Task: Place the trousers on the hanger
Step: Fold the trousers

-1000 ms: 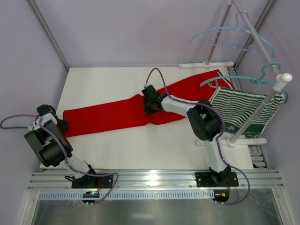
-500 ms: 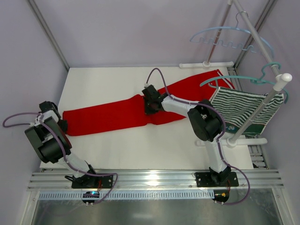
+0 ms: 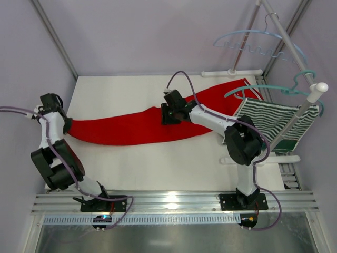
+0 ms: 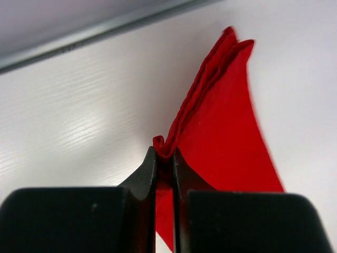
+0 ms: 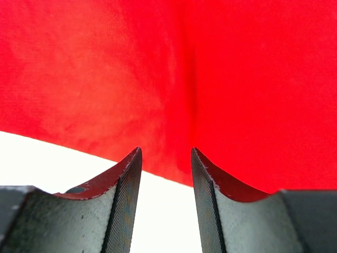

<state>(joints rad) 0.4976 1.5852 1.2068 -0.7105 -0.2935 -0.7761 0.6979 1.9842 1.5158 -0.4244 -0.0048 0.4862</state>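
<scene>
left wrist view: the left claw [image 4: 164,158] has just clamped the cuff of the trousers [image 4: 226,126] by the left edge of the table [image 4: 79,116]; the right claw [image 5: 166,163] now stands apart, released mid-leg, likely to regrasp.

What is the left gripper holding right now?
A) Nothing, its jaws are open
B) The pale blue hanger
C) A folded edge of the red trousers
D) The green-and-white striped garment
C: the left wrist view shows the left gripper pinched shut on a fold of the trousers.
</scene>
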